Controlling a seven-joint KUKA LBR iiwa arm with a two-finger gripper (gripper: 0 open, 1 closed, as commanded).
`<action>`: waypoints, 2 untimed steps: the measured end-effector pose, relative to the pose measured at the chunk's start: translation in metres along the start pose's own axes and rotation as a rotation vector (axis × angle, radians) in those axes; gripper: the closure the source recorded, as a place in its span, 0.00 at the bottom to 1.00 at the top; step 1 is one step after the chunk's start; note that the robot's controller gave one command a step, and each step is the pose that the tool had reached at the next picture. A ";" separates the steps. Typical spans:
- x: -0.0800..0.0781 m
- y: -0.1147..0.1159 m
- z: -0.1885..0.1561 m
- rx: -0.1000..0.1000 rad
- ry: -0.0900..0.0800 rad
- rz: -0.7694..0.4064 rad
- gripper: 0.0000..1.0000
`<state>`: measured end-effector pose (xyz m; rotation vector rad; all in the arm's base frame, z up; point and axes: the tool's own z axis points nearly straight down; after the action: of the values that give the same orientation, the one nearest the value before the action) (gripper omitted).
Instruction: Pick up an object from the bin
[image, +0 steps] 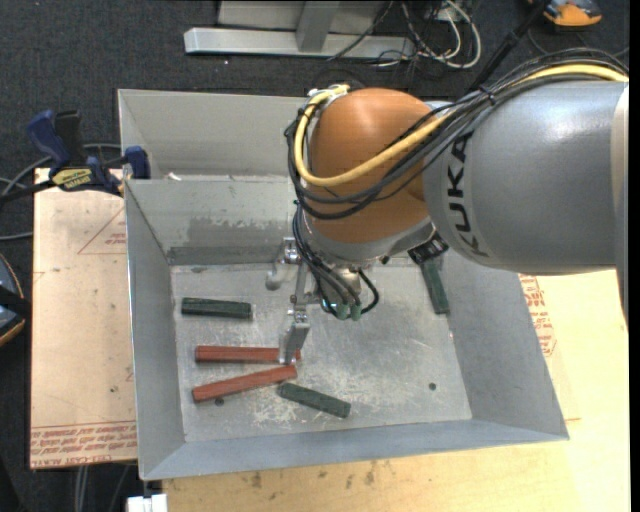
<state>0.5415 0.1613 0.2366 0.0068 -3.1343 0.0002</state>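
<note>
My gripper (292, 350) hangs below the orange cover, low in the middle of the bin. Its tip is at the right end of a red-brown stick (238, 353) that lies flat and points left; I cannot tell whether it touches it. A second red-brown stick (243, 384) lies just below, slightly slanted. A dark green stick (314, 400) rests right of that one, near the front wall. Nothing is seen held.
Another dark green stick (215, 309) lies at the left of the floor. A third dark green stick (435, 285) leans by the right wall, partly under the arm. The arm and its cables cover the back middle of the bin.
</note>
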 end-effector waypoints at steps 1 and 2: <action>-0.002 -0.001 -0.005 -0.001 -0.008 0.003 0.00; 0.012 -0.014 0.035 -0.003 -0.016 -0.020 0.00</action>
<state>0.5296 0.1473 0.2020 0.0377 -3.1497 -0.0052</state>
